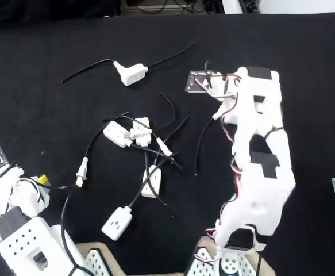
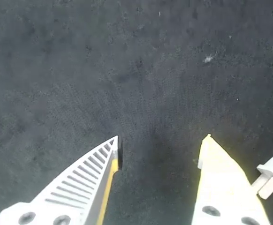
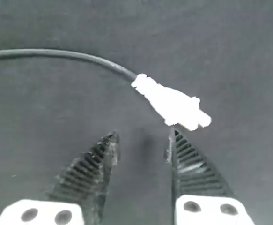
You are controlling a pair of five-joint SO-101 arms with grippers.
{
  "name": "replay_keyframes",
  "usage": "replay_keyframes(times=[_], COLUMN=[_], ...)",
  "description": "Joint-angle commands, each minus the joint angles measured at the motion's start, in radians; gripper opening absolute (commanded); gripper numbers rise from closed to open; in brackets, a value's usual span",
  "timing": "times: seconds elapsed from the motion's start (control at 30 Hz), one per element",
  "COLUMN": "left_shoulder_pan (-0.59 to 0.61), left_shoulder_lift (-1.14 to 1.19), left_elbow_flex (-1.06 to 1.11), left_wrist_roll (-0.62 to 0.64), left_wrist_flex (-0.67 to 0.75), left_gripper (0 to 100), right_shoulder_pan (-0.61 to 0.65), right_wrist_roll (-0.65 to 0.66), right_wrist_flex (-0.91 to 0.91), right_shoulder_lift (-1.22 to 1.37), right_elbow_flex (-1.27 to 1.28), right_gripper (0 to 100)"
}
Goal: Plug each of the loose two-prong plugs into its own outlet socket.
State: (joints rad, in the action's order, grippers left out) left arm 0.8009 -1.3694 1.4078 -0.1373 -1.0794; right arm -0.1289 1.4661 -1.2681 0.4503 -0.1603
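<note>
- the left arm point(image 1: 15, 230) is seen at the near left corner of the black surface point(image 1: 305, 52).
- the left hand point(image 2: 162, 138) is held wide open low over bare cloth; nothing is gripped between its fingers point(image 2: 87, 185).
- a white plug tip point(image 2: 269, 180) is seen just beside one finger of that hand; contact cannot be told.
- a loose two-prong plug point(image 1: 82, 171) on a black cord is found lying flat just right of the left arm.
- the near socket point(image 1: 117, 223) is noted close to the front edge, its cord running up towards the middle.
- the far socket point(image 1: 134, 73) is noted well apart at the back, with a cord on either side of it.
- in the middle, a socket block point(image 1: 116, 133) and a white piece point(image 1: 141, 131) are seen touching; whether they are mated cannot be told.
- a lower socket point(image 1: 151, 181) is seen under crossing black cords, with a small plug point(image 1: 165, 148) just above it.
- the right plug point(image 1: 216, 115) point(image 3: 171, 103) is found flat on the surface beside the right arm point(image 1: 259, 172), its cord trailing away.
- the right hand point(image 3: 143, 135) is held partly open with nothing gripped; the right plug lies just ahead of its fingertips point(image 3: 109, 140), not between them.
</note>
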Motion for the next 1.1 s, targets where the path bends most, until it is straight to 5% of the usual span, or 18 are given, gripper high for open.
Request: replay_keyframes(times=[0.0,0.7,1.07], left_shoulder_pan=[-0.001,-0.001,-0.001], left_shoulder_lift=[-0.008,-0.008,-0.008], left_elbow_flex=[-0.005,-0.005,-0.007], left_wrist_roll=[0.003,0.003,0.003], left_wrist_flex=[0.025,0.025,0.025], left_gripper=[28,28,28], right_shoulder_pan=[-0.008,0.021,0.052], right_wrist_roll=[0.072,0.141,0.140], right_wrist_flex=[0.003,-0.087,-0.226], right_shoulder_lift=[0.088,0.372,0.424], right_elbow_flex=[-0.185,-0.667,-0.673], right_gripper=[15.2,15.7,24.7])
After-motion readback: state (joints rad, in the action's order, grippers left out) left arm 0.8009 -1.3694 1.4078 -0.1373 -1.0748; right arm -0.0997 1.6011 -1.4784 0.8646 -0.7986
